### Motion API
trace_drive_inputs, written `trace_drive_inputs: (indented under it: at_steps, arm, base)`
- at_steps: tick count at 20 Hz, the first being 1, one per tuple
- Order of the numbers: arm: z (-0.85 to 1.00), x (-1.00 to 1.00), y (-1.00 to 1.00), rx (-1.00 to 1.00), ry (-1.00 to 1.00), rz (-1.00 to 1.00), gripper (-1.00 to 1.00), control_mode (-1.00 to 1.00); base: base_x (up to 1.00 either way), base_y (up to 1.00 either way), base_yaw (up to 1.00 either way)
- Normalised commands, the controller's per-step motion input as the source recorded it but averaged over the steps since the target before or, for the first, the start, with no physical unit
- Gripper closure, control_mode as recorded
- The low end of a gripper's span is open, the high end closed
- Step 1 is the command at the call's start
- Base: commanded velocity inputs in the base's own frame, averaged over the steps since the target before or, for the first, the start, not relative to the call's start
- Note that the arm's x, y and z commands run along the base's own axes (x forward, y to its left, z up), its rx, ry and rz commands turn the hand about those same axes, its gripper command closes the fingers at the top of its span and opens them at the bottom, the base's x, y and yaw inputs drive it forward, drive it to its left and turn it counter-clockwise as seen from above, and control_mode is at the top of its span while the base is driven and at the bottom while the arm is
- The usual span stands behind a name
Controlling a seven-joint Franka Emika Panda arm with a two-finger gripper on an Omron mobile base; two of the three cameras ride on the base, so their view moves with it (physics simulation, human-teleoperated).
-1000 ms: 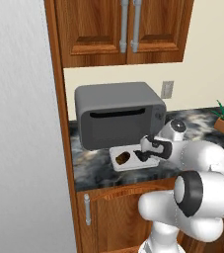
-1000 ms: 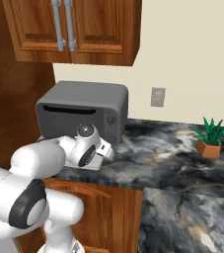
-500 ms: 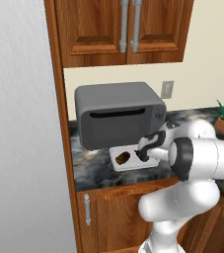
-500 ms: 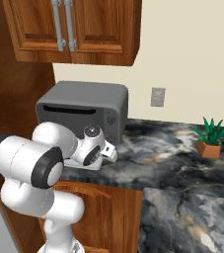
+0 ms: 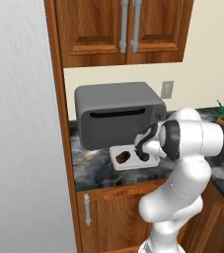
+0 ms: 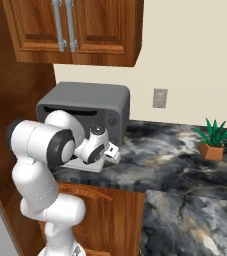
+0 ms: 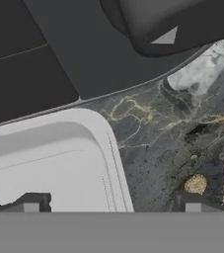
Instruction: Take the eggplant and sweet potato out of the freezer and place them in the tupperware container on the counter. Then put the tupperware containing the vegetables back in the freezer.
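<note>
The whitish tupperware container [image 5: 133, 162] lies on the dark marbled counter [image 5: 91, 168] in front of the toaster oven. The brown sweet potato [image 5: 123, 157] rests in its left half. My gripper [image 5: 144, 150] hangs low over the container's right end, open and holding nothing. In the hand view its fingertips [image 7: 32, 202] stand wide apart across the container's rounded rim [image 7: 114, 163], with bare counter [image 7: 182, 148] to the right. My hand hides the eggplant. The pale-grey fridge [image 5: 19, 123] that holds the freezer stands at the left, its inside out of view.
A grey toaster oven [image 5: 118, 116] stands right behind the container, close over my hand [image 6: 114, 152]. Wooden wall cabinets [image 5: 123, 29] hang above. A small potted plant [image 6: 212, 142] sits far right on the counter, with open stone between it and me.
The arm's elbow and upper links have swung around in front of the cameras. The hand has stayed over the container's right end, jaws still wide.
</note>
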Motion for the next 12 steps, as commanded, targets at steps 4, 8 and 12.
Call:
trace_drive_inputs:
  at_steps: [4,8,12]
  arm:
    - [-0.32,0.18,0.00,0.00,0.01,0.00,-1.00,-1.00]
    - [-0.31,0.03,0.00,0.00,0.02,0.00,1.00,-1.00]
    - [-0.21,-0.20,0.12,0.00,0.00,0.00,1.00,-1.00]
  base:
    - [0.00,0.00,0.00]
    - [0.00,0.00,0.00]
    - [0.00,0.00,0.00]
